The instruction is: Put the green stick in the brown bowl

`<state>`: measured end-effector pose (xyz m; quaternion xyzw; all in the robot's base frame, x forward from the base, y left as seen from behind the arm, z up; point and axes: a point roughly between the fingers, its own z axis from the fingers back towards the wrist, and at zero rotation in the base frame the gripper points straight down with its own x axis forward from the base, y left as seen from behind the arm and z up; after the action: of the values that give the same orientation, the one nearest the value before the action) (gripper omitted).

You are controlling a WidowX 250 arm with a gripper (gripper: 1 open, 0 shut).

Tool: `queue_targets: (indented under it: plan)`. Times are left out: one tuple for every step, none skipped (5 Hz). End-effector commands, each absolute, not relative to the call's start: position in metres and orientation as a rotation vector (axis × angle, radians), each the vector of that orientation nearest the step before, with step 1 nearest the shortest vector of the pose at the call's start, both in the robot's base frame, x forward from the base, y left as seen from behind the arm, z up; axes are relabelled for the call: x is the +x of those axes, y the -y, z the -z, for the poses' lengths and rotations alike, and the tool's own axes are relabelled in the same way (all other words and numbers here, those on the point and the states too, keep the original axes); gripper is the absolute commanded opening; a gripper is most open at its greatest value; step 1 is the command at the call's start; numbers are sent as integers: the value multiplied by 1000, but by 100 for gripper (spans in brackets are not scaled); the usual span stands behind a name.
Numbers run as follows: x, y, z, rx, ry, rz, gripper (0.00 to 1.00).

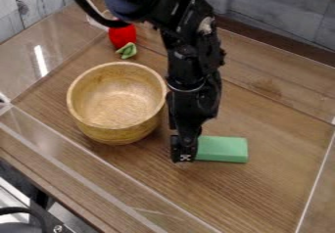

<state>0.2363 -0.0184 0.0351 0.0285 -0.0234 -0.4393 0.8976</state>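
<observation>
Jaws spread wide, gripping nothing, low over the green stick (220, 150) left end, just right of the brown bowl (117, 102); open surface (275, 100) beyond.

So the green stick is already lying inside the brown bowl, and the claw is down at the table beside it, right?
Not quite. The green stick lies flat on the table, to the right of the brown bowl, not inside it; the bowl is empty. The rest holds: the gripper is down at the table, at the stick's left end. The camera view shows it.
</observation>
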Motion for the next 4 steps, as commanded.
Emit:
queue_targets:
  plan:
    - [242,22,-41,74,93,891,100]
    - [244,32,-35,72,109,950,100]
    - [247,34,-31,69,124,961,100]
    - [253,32,-33,64,136,990,100]
